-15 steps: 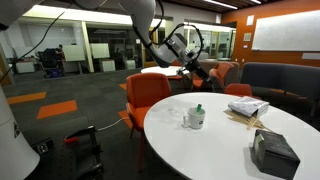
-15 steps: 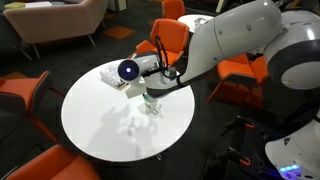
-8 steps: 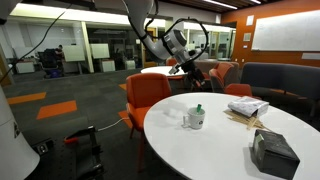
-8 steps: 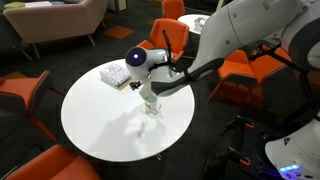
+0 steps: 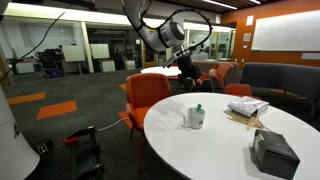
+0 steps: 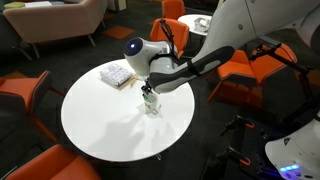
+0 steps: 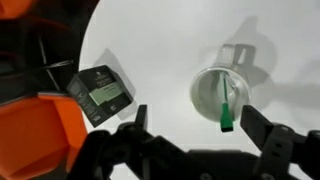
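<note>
Wrist view first, and we see the claw (image 7: pixel 195 135) spread wide, both dark fingers framing the bottom of the picture with nothing between them. Just above sits a white cup (image 7: pixel 222 93) on the round white worktop (image 7: pixel 160 50), and a green marker (image 7: pixel 227 115) stands inside it, leaning against the rim. Off to the side lies a dark box (image 7: pixel 100 88) near the worktop's edge, with an orange chair (image 7: pixel 35 135) below that edge.

We catch the same cup (image 5: pixel 195 117) in an exterior view, upright left of the worktop's middle, and a stack of papers (image 5: pixel 247 107) and a dark box (image 5: pixel 273 152) sit well apart from it. From above, in an exterior view, the arm hangs over the cup (image 6: pixel 150 101) (the claw itself can be made out there).

What worries us: the cup looks light and the marker leans, so a finger coming down off-centre could clip the rim, tip the cup and send the marker rolling toward the edge. A slanted pinch on the marker's thin cap could also slip.
</note>
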Robot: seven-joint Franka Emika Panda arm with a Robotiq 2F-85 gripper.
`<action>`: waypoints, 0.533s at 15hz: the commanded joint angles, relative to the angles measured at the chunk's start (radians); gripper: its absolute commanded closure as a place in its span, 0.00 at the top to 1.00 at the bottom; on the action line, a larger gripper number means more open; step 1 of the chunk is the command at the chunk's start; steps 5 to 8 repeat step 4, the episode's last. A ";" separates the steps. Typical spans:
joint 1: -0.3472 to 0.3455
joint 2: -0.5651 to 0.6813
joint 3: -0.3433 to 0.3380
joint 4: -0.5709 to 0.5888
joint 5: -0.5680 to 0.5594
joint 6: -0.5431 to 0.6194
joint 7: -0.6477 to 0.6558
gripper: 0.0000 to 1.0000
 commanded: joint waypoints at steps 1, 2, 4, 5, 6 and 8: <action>0.004 -0.024 -0.018 -0.040 -0.046 0.093 -0.057 1.00; 0.002 -0.022 -0.021 -0.043 -0.047 0.122 -0.040 1.00; -0.016 -0.024 -0.016 -0.061 -0.014 0.213 -0.036 1.00; -0.016 -0.024 -0.016 -0.061 -0.014 0.213 -0.036 1.00; -0.016 -0.024 -0.016 -0.061 -0.014 0.213 -0.036 1.00; -0.016 -0.024 -0.016 -0.061 -0.014 0.213 -0.036 1.00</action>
